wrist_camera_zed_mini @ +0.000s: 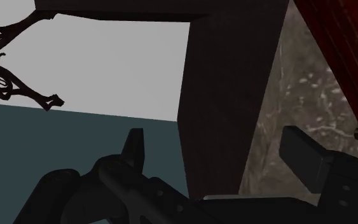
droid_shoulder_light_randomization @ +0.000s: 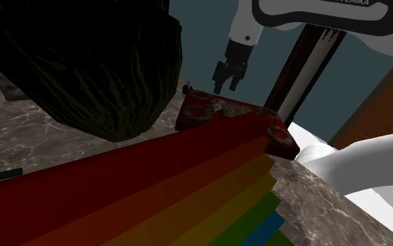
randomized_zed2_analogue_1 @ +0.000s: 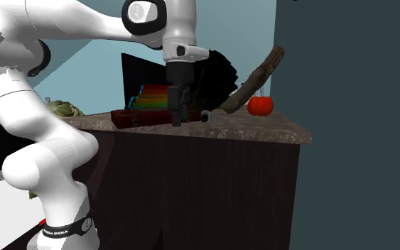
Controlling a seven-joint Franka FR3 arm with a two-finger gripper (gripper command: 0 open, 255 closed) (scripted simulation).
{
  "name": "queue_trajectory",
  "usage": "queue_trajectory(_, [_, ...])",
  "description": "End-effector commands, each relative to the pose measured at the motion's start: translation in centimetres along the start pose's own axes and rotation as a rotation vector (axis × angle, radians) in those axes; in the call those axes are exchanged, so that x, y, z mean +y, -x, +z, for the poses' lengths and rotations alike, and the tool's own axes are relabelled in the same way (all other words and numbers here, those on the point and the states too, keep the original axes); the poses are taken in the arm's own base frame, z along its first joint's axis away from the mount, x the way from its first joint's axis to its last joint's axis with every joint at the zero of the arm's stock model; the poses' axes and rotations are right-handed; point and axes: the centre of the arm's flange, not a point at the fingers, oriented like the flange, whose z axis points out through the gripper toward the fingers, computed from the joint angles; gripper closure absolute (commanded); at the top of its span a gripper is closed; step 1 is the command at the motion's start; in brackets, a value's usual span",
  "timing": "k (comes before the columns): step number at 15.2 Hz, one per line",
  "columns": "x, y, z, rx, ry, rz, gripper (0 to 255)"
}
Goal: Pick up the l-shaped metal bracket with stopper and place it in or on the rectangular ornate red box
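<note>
Closest in the second exterior view, a black band (randomized_zed2_analogue_1: pixel 65 229) round the foot of the white arm (randomized_zed2_analogue_1: pixel 49 153) carries white lettering that reads FRANKA EMIKA. In the shoulder view the nearest thing is a rainbow-striped slab (droid_shoulder_light_randomization: pixel 153 189). Its smooth bands run red, orange, yellow, green and blue. It rests on a counter (droid_shoulder_light_randomization: pixel 27 136) with a mottled grey-brown stone look. Below the top, the cabinet front (randomized_zed2_analogue_1: pixel 191 192) is plain dark brown.

Just past the slab sits the red box (droid_shoulder_light_randomization: pixel 223 115), long and low, its top covered with pale ring-and-scroll ornament. The gripper (droid_shoulder_light_randomization: pixel 227 86) hangs near one end of the box, pointing down. In the wrist view its fingers (wrist_camera_zed_mini: pixel 304 149) stand wide apart with nothing between them.

The bracket (randomized_zed2_analogue_1: pixel 205 114) is small and dark with a pale round end. It lies on the counter near that same end of the box, to the second exterior view's right of the gripper and apart from it.

Farther along are a rough brown branch (randomized_zed2_analogue_1: pixel 256 74), leaning, and a glossy red fruit (randomized_zed2_analogue_1: pixel 260 105). A dark leafy mass (droid_shoulder_light_randomization: pixel 97 63) looms at the shoulder view's upper left.
</note>
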Motion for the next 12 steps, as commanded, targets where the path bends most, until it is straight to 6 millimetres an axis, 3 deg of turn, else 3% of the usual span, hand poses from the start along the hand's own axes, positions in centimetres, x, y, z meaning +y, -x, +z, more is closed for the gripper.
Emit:
queue_trajectory(1, [-2.5,-0.7,-1.0,-0.001,0.006,-0.022,0])
queue_trajectory(10, [-13.0,-5.2,-5.4,-0.002,0.035,-0.120,0])
queue_trajectory(12, [-13.0,-5.2,-4.3,-0.002,0.035,-0.120,0])
